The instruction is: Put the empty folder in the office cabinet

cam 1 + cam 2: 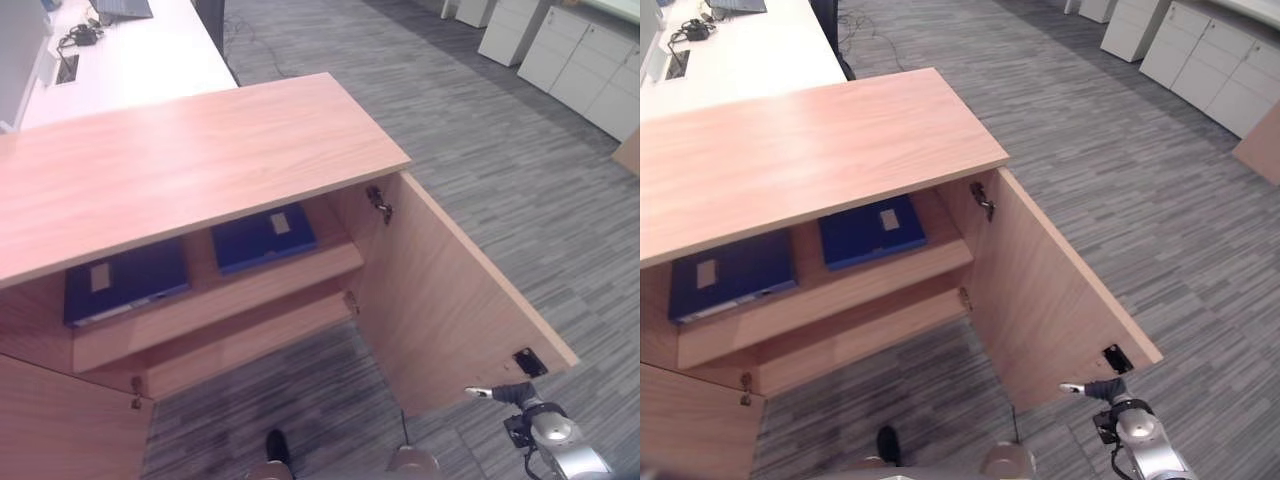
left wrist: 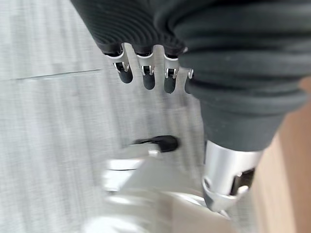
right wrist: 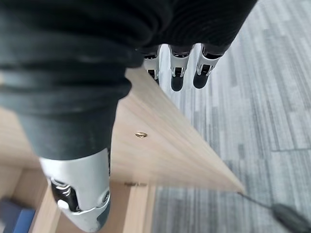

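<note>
The wooden office cabinet point(image 1: 190, 160) stands with both doors swung out. Two dark blue folders lie flat on its upper shelf point(image 1: 220, 300), one at the right point(image 1: 265, 237) and one at the left point(image 1: 125, 280), each with a pale label. My right hand point(image 1: 505, 392) is at the outer corner of the right door point(image 1: 450, 300). In the right wrist view its fingers point(image 3: 177, 73) reach straight past the door's edge point(image 3: 160, 141) and it holds nothing. My left hand point(image 2: 146, 73) hangs over the carpet, fingers relaxed and empty.
The left door point(image 1: 60, 420) stands open at the lower left. A white desk point(image 1: 130, 60) with a laptop and cables stands behind the cabinet. White drawer units point(image 1: 590, 60) line the far right. Grey carpet lies between the doors.
</note>
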{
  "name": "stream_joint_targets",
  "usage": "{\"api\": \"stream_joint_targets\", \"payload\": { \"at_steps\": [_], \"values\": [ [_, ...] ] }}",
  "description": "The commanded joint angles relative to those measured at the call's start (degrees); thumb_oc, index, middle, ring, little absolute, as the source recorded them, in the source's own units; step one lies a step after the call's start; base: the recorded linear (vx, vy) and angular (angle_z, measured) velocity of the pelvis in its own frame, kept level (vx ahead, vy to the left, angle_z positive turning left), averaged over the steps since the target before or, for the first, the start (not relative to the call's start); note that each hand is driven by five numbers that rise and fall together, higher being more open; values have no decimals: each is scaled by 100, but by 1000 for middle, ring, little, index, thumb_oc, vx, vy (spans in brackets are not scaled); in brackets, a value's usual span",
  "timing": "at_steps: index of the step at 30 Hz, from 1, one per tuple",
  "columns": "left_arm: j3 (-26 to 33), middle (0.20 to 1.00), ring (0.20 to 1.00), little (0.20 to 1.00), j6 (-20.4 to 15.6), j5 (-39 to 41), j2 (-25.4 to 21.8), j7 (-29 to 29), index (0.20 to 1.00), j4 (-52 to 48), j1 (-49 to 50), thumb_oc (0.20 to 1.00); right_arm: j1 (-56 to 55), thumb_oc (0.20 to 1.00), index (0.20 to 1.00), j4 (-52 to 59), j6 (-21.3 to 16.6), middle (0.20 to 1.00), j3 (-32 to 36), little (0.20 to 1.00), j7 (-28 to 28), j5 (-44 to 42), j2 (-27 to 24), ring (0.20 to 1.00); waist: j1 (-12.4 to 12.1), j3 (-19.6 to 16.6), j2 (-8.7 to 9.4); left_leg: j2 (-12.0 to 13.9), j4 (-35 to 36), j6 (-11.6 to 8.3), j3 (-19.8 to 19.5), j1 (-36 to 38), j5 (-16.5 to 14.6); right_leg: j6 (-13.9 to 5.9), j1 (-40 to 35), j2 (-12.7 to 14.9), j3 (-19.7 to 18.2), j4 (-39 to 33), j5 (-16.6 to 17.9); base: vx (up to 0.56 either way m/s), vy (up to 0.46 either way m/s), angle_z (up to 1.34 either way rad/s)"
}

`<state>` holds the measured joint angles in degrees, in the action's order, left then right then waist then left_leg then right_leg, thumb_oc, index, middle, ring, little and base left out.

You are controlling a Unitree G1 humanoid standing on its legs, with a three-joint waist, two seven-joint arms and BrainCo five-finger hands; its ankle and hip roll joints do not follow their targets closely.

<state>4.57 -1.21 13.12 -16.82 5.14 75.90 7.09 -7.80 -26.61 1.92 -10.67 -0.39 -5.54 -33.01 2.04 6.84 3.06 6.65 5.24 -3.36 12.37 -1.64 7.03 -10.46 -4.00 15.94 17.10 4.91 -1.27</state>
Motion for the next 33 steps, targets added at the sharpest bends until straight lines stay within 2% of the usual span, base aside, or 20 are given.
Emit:
{"api": "stream_joint_targets", "payload": {
  "at_steps": [1,2,3,7,8,10,12,19,21,23,25,26,28,30,31,33],
  "values": [
    [-33,1000,1000,1000,-53,148,81,-30,1000,-182,-51,1000,1436,1000,1000,724,-563,1000,-736,1000,401,42,552,1000,-568,-349,-90,-794,-24,585,70,-156,-530,73,145,-81,-85,42,93,-37,-194,-34],
    [-19,1000,1000,1000,-67,195,82,-27,1000,-213,-30,1000,1460,1000,1000,728,-569,1000,-798,1000,410,39,535,1000,-600,-387,-69,-738,-24,530,84,-214,-464,90,76,-202,-30,-223,54,-74,-328,-30],
    [-29,1000,1000,1000,-79,321,90,-51,1000,-294,-17,1000,1470,1000,1000,777,-561,1000,-914,1000,445,22,512,1000,-608,-398,-40,-623,-24,433,74,-267,-352,178,50,-448,-86,-523,-2,-64,-265,-26],
    [-105,1000,1000,1000,-105,432,112,-72,1000,-398,-35,1000,1408,1000,1000,872,-599,1000,-1038,1000,490,-52,474,1000,-601,-363,2,-452,-24,298,14,-361,-198,304,-17,-712,-139,-807,-9,-61,-174,-6],
    [-170,1000,1000,1000,-108,474,128,-73,1000,-455,-48,1000,1409,1000,1000,849,-599,1000,-1146,1000,528,-61,455,1000,-614,-338,18,-345,-24,213,-39,-445,-69,372,-68,-844,-100,-910,-45,-95,-224,4],
    [-200,1000,1000,1000,-105,490,140,-73,1000,-473,-56,1000,1419,1000,1000,832,-597,1000,-1186,1000,530,-68,461,1000,-614,-319,22,-292,-24,171,-78,-477,-10,408,-87,-907,-83,-963,-64,-87,-171,7],
    [-261,1000,1000,1000,-91,518,162,-91,1000,-450,-104,1000,1479,1000,1000,856,-611,1000,-1318,1000,533,-101,450,1000,-644,-259,10,-112,-25,51,-141,-560,178,511,-89,-1096,-45,-991,-168,-105,-168,12],
    [-293,1000,1000,1000,-49,540,230,-108,1000,-331,-152,1000,1758,1000,1000,870,-675,1000,-1744,1000,650,-381,571,1000,-779,-114,-67,236,-84,-169,-192,-656,481,691,-184,-1375,74,-991,-352,-86,-137,8],
    [-310,1000,1000,1000,-19,528,240,-119,1000,-305,-193,1000,1965,1000,1000,981,-649,1000,-2113,1000,808,-512,654,1000,-859,-50,-96,374,-137,-250,-192,-691,582,750,-224,-1463,122,-991,-413,-86,-135,3],
    [-338,1000,1000,1000,-1,627,268,-169,1000,-274,-268,1000,2386,1000,1000,1067,-658,1000,-2760,1000,1093,-963,970,1000,-987,20,-140,509,-259,-334,-217,-778,674,825,-280,-1552,202,-991,-489,-122,-147,1],
    [-368,1000,1000,1000,-10,717,314,-197,1000,-271,-298,1000,2635,1000,1000,1039,-702,1000,-3064,1000,1138,-1252,1263,1000,-1051,70,-169,552,-360,-362,-221,-840,709,865,-311,-1576,265,-991,-517,-92,-75,23],
    [-407,1000,1000,1000,-7,770,347,-216,1000,-244,-327,1000,2851,1000,1000,1288,-712,1000,-3359,1000,1254,-1436,1457,1000,-1111,78,-189,616,-409,-378,-146,-883,750,912,-343,-1599,345,-991,-552,-67,-55,36],
    [-405,1000,1000,1000,-7,769,347,-216,1000,-244,-328,1000,2853,1000,1000,1287,-712,1000,-3361,1000,1254,-1437,1458,1000,-1106,79,-190,616,-411,-378,-149,-885,749,912,-344,-1600,348,-991,-552,-25,-48,43],
    [-438,1000,1000,1000,-5,881,389,-304,1000,-183,-455,1000,3227,1000,1000,1441,-753,1000,-3664,1000,1308,-1803,1738,1000,-1139,130,-121,813,-747,-456,274,-1007,738,991,-415,-1581,530,-991,-658,-83,-113,60],
    [-417,1000,1000,1000,22,895,369,-339,1000,-150,-529,1000,3399,1000,1000,1531,-751,1000,-3801,1000,1344,-1971,1845,1000,-1130,132,-65,1037,-1057,-479,731,-1044,735,1048,-394,-1573,730,-991,-634,-114,-86,68],
    [-393,1000,1000,1000,35,911,357,-347,1000,-133,-538,1000,3450,1000,1000,1554,-728,1000,-3851,1000,1360,-2066,1896,1000,-1134,121,-31,1090,-1220,-470,789,-1037,642,1067,-398,-1563,783,-991,-627,-40,-33,73]
  ]
}}
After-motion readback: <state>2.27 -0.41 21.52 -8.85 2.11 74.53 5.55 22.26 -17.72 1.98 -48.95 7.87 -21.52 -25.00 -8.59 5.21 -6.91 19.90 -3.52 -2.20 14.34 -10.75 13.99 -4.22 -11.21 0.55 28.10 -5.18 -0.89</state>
